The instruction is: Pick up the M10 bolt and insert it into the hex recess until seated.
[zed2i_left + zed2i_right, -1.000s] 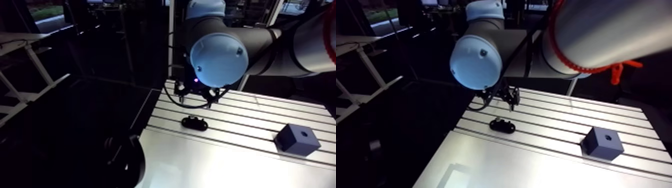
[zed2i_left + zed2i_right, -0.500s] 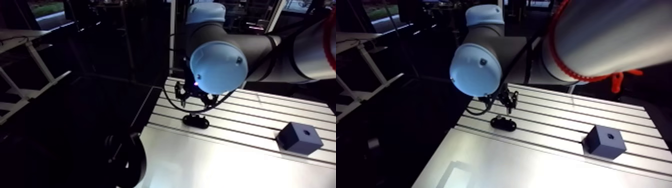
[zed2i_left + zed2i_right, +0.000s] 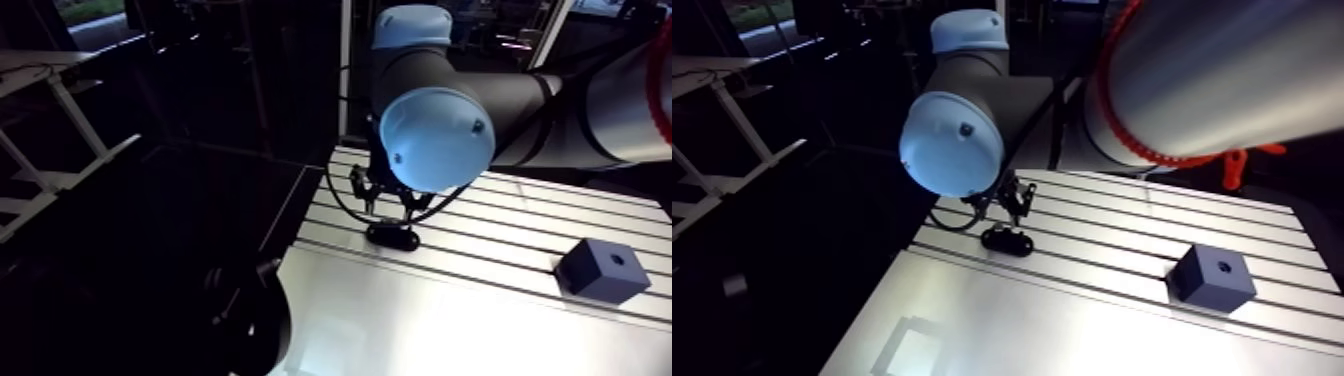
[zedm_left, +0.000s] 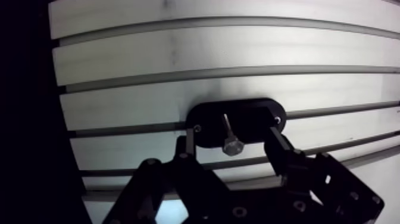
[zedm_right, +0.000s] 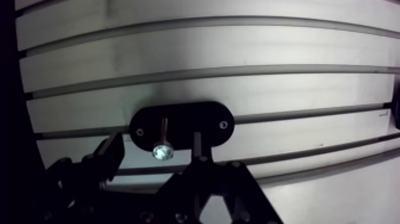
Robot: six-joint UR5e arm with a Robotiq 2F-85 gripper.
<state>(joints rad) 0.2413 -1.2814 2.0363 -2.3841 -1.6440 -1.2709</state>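
The silvery hex-head bolt (image 4: 229,136) is resting on a black oval holder (image 4: 256,114) mid-frame in the arm view. The dark block (image 3: 1212,285) is sitting flat at lower right, its recess (image 3: 1221,266) facing up.

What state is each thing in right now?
M10 bolt: resting on the black holder, ungrasped.
black holder: flat on the table.
end effector: open, straddling the M10 bolt.
dark block: on the table, hex recess empty.
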